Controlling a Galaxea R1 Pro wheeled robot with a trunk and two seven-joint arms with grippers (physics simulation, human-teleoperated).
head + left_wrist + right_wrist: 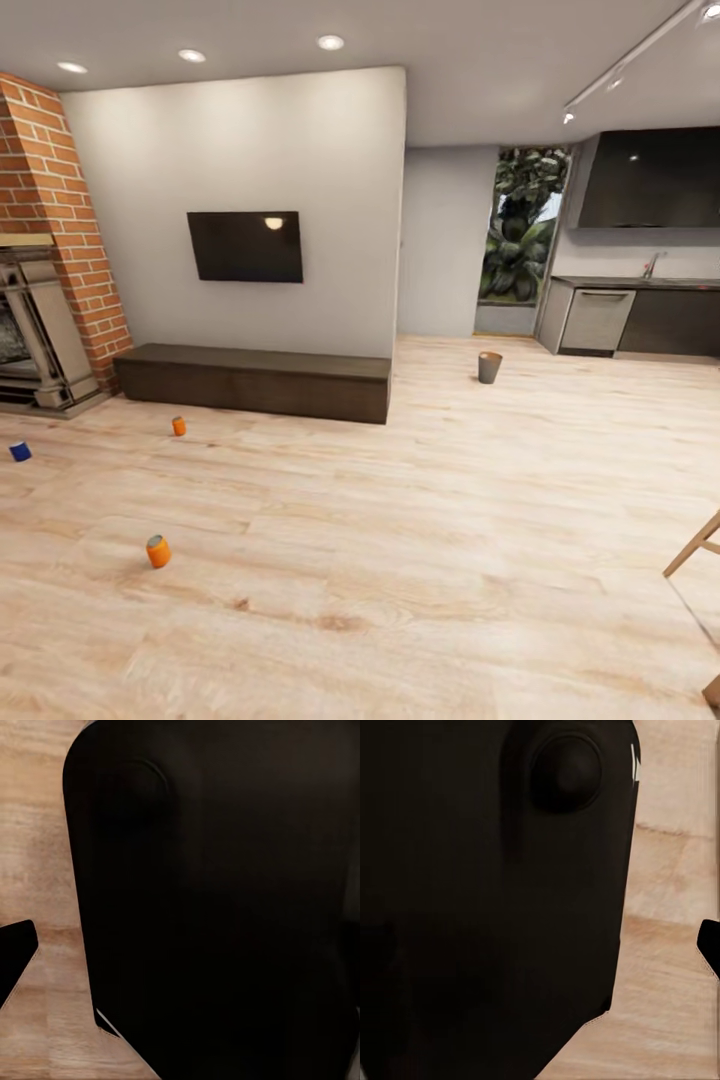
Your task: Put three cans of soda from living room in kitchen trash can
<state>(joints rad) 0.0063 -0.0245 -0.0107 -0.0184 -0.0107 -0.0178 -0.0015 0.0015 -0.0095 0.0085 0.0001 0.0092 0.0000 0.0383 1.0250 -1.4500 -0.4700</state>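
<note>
Soda cans (158, 551) (179, 426) (20, 452) dot the floor (420, 560) at my lower left; trash can (489, 367) stands centre-right. I cannot tell either claw's opening.

Your head camera looks from high up, forward and slightly down across the wood floor (420, 520) toward the TV wall (250, 200) and the far kitchen counter (640, 283). Both wrist cameras sit close against a dark robot body (225, 907), facing the same floor beside it.
</note>
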